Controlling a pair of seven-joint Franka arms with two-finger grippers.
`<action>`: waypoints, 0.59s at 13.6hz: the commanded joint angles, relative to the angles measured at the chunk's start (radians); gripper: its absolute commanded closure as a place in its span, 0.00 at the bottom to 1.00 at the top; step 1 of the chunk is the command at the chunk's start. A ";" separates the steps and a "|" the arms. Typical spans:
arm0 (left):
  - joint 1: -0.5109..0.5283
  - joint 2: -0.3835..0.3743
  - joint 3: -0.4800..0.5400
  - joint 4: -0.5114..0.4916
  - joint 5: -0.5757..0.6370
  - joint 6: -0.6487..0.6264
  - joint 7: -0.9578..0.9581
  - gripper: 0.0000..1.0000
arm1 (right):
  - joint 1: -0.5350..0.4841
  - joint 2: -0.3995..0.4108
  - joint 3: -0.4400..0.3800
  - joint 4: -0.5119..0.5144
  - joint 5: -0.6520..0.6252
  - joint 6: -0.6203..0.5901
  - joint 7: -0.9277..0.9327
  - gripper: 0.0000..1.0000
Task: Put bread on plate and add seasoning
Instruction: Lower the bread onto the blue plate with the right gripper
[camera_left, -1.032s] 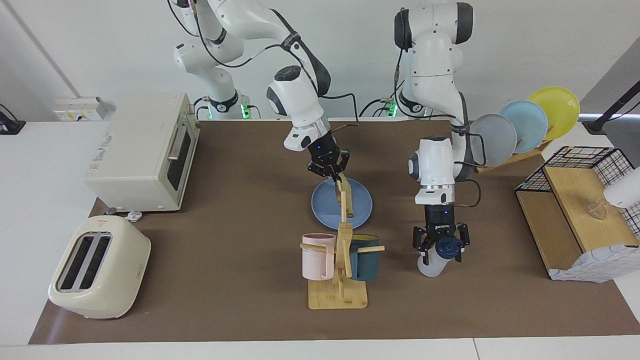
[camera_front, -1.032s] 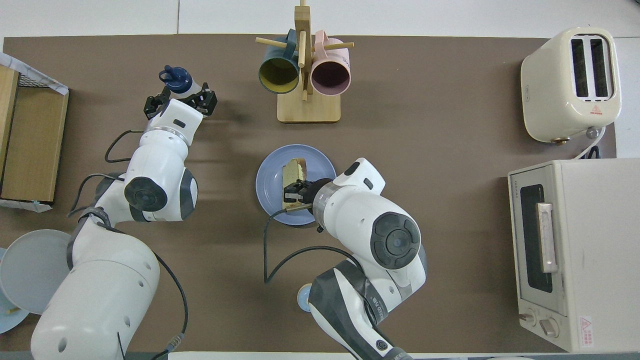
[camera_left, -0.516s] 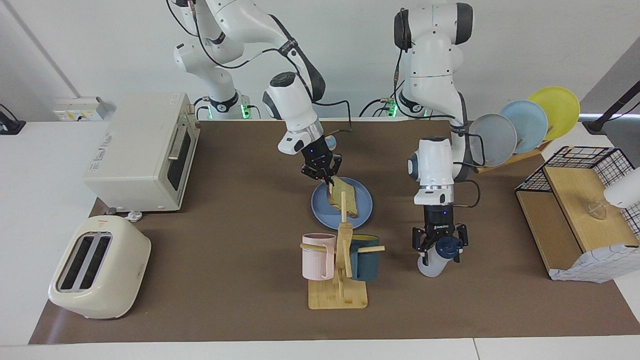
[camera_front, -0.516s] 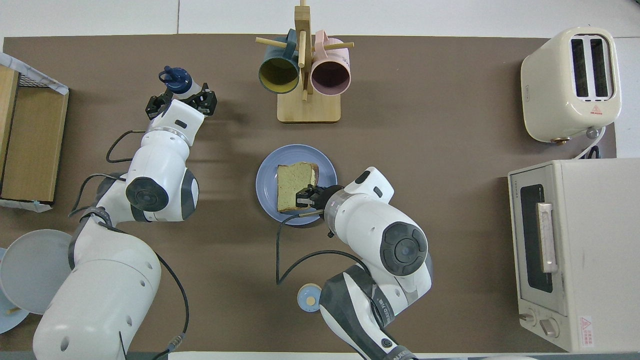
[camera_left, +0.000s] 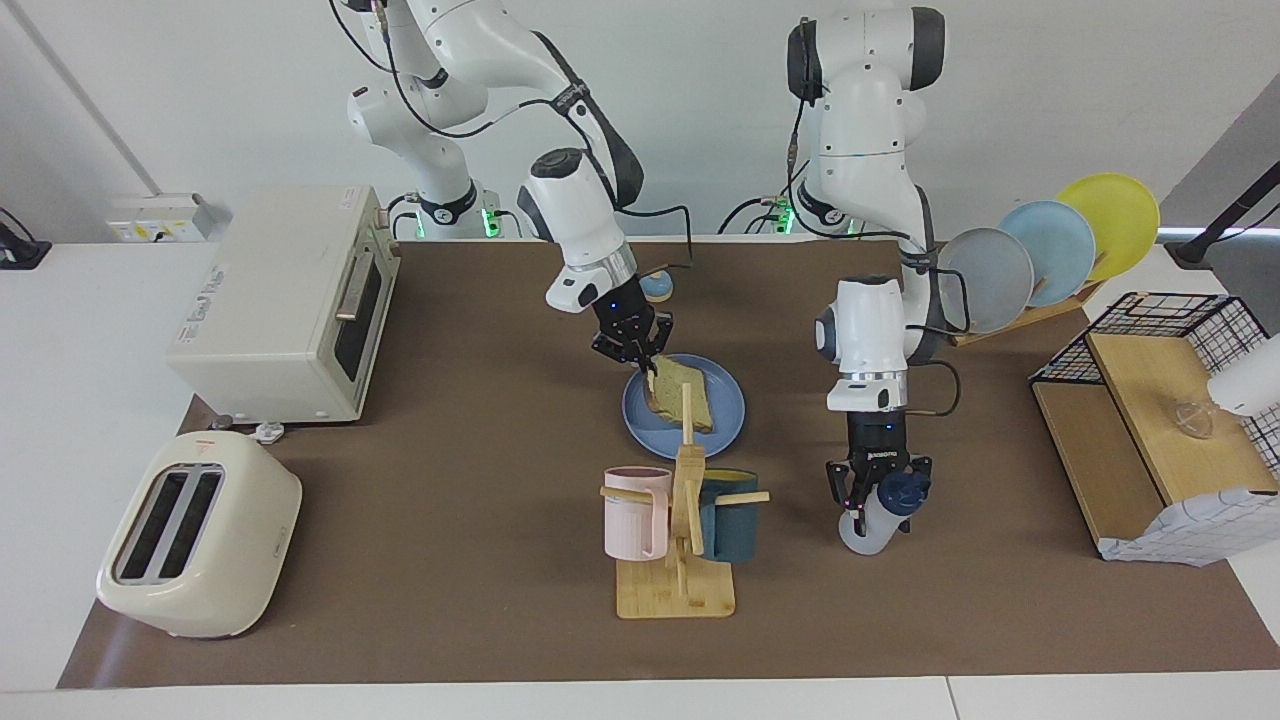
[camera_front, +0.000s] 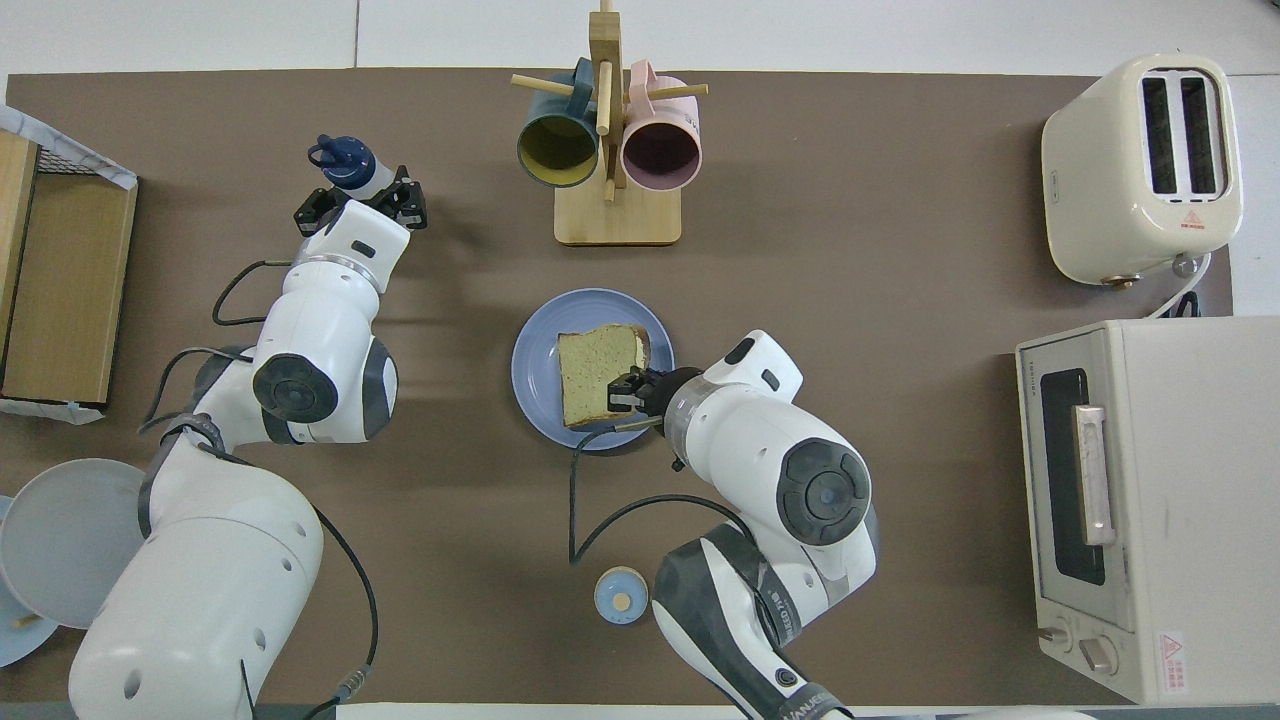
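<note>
The bread (camera_left: 690, 397) leans low on the blue plate (camera_left: 640, 418) in the middle of the table, and my right gripper (camera_left: 640, 362) is shut on its raised edge nearer the robots. In the overhead view the bread (camera_front: 598, 373) covers much of the plate (camera_front: 535, 372), with the right gripper (camera_front: 622, 395) at its corner. The seasoning bottle (camera_left: 868, 530) stands tilted toward the left arm's end, its navy cap (camera_left: 905, 493) leaning outward. My left gripper (camera_left: 878, 492) is closing around it, and the bottle (camera_front: 345, 165) and left gripper (camera_front: 362, 200) also show in the overhead view.
A wooden mug tree (camera_left: 678, 590) with a pink and a teal mug stands farther from the robots than the plate. A toaster (camera_left: 195, 535) and toaster oven (camera_left: 285, 300) sit at the right arm's end. A plate rack (camera_left: 1050, 250), a wire shelf (camera_left: 1160, 420) and a small bell (camera_front: 620, 595) are also here.
My right gripper has swung toward the right arm's end and laid the bread from on edge to nearly flat on the plate. My left gripper is closing on the bottle, which now tilts.
</note>
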 joint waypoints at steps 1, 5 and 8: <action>0.004 0.012 0.005 0.011 0.002 0.002 0.015 0.56 | -0.031 -0.023 0.009 -0.029 0.020 0.017 -0.050 1.00; 0.006 0.010 0.008 0.025 0.003 0.002 0.013 0.61 | -0.033 -0.026 0.009 -0.040 0.020 0.014 -0.042 0.57; 0.014 -0.002 0.010 0.075 0.003 -0.089 0.013 0.67 | -0.033 -0.026 0.009 -0.040 0.020 0.012 -0.045 0.00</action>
